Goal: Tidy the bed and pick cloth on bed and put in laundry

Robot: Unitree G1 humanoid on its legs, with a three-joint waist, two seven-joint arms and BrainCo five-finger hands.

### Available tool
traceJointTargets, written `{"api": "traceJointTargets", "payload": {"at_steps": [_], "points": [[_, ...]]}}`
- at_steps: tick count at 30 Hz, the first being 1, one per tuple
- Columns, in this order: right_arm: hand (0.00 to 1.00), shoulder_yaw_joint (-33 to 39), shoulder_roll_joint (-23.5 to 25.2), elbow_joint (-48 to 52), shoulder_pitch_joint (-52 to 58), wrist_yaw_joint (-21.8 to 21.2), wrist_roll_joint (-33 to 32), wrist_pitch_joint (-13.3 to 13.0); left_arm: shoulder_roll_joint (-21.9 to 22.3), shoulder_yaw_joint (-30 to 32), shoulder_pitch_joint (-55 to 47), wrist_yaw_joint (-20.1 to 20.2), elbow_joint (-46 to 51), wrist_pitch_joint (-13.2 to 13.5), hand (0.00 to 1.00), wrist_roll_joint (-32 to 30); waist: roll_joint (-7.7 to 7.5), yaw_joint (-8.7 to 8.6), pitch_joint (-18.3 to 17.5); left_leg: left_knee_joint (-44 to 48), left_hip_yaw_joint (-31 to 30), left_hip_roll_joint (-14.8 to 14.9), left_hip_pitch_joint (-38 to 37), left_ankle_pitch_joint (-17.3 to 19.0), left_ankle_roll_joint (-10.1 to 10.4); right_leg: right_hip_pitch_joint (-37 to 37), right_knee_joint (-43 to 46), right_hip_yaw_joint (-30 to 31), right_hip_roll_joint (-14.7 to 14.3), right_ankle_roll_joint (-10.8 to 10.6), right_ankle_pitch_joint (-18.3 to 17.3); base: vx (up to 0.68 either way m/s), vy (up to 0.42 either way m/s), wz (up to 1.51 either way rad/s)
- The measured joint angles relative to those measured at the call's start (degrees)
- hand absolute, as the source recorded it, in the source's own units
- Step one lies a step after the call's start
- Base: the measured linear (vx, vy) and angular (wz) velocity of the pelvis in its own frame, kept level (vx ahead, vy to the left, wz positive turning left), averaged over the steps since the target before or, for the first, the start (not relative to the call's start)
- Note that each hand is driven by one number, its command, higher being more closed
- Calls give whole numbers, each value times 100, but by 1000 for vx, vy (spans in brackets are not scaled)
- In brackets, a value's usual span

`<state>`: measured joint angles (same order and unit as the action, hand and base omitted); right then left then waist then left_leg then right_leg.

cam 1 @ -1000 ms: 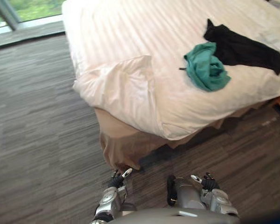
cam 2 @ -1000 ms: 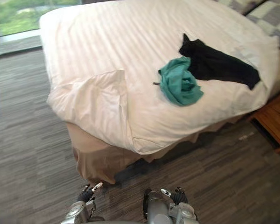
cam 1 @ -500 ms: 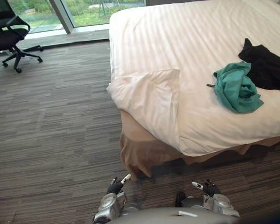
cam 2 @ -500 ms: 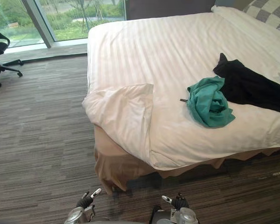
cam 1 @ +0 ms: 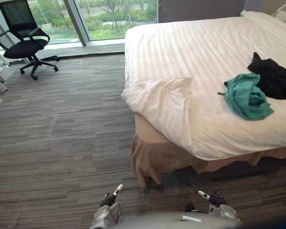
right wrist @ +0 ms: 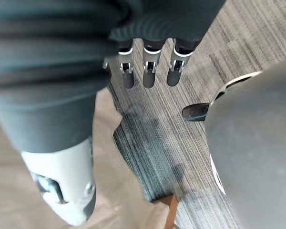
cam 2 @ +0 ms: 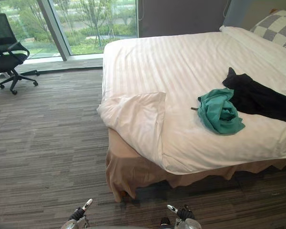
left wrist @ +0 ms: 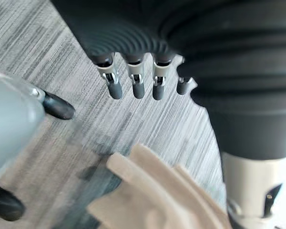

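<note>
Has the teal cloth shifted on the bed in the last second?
No. The teal cloth still lies against the black cloth, to the right of the folded duvet corner; the camera moved, not the cloth.

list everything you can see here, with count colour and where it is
bed: one, white striped duvet, right half of the room, near corner of the duvet folded back
bed skirt: one, beige, hanging below the duvet to the floor
teal cloth: one, teal, bunched on the bed near its front edge
black cloth: one, black, spread on the bed, touching the teal cloth's far side
small dark object: one, dark, on the duvet beside the teal cloth; too small to identify
pillow: one, grey and white checks, head of the bed
office chair: one, black, by the window
window: one, greenery outside, far wall
carpet: grey, striped
left robot hand: one, open, low over the carpet
right robot hand: one, open, low over the carpet
</note>
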<state>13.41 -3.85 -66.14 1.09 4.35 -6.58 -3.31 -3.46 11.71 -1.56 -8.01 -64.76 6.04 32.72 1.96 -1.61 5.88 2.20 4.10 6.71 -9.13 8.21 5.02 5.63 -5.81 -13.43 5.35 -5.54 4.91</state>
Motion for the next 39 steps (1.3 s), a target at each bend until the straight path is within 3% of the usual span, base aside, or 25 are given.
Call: {"api": "traceJointTargets", "payload": {"at_steps": [2,4,6,8,11,13,16,20,24,27,31,39], "points": [[0,3,0,6,12,55,-16,-5,4,387,5,-167,-4,25,0,462,-46,-32,-16,-15,-5,16,7,28,32,-14,-2,0,-14,0,-1,-90,-35,-2],[0,58,-17,5,89,99,-128,-8,-99,1177,73,-373,-2,66,0,1063,-96,-53,-32,-34,-8,54,10,30,36,-24,-3,3,-55,1,-3,-21,-16,0],[0,57,-74,-2,159,121,-161,1,-237,1366,107,-609,146,123,0,1452,-106,-49,-48,-80,-21,88,6,19,55,-27,-3,7,-85,7,-9,-2,-30,6],[0,13,-97,26,345,224,-166,7,-215,1365,-9,-1030,1201,393,0,1974,-123,0,-57,-124,-58,123,27,1,84,-61,-2,-1,-125,30,-32,29,-25,5],[0,-87,-114,280,689,293,-158,60,48,1417,-434,-1374,3336,722,0,2027,-85,107,-80,-210,-157,137,35,-83,92,-70,31,-71,-133,52,-53,68,-1,9],[0,-83,-121,419,888,313,-114,102,101,1924,-574,-1521,4342,746,0,1762,-55,105,-129,-225,-164,135,26,-85,88,-58,35,-115,-142,24,-70,126,17,13],[0,-218,-143,670,1065,279,-107,176,-214,2517,-590,-1744,4915,744,0,1272,40,129,-185,-225,-143,121,7,-83,85,6,36,-178,-109,3,-82,98,42,13],[0,-344,-132,889,1234,212,-108,194,-866,2469,-552,-1735,5770,585,0,333,21,254,-305,-200,-136,132,8,-82,87,88,36,-206,-102,-45,-121,43,29,18],[0,-436,-143,1126,1214,49,-218,164,-1756,2173,-313,-1629,6101,259,0,-1216,-34,241,-410,-199,-122,135,2,-80,85,90,35,-194,-104,-44,-121,-34,4,-2],[0,-385,-142,1120,1256,-57,-356,164,-2559,1865,107,-1423,5673,156,0,-2025,-27,216,-409,-178,-15,138,0,-49,66,49,32,-95,-109,-40,-117,-97,1,-16],[0,-243,-147,1114,1341,-176,-389,122,-3574,1170,879,-1183,4280,73,0,-2845,56,132,-406,-190,211,142,21,-19,66,-131,3,166,-143,34,-60,-94,-7,-32],[0,-24,-142,995,1555,-158,-392,-44,-4144,-679,2541,-754,2725,-81,0,-4164,270,-270,-256,-244,366,130,72,-29,89,-354,32,401,-177,44,-32,-1,3,-17]]}}
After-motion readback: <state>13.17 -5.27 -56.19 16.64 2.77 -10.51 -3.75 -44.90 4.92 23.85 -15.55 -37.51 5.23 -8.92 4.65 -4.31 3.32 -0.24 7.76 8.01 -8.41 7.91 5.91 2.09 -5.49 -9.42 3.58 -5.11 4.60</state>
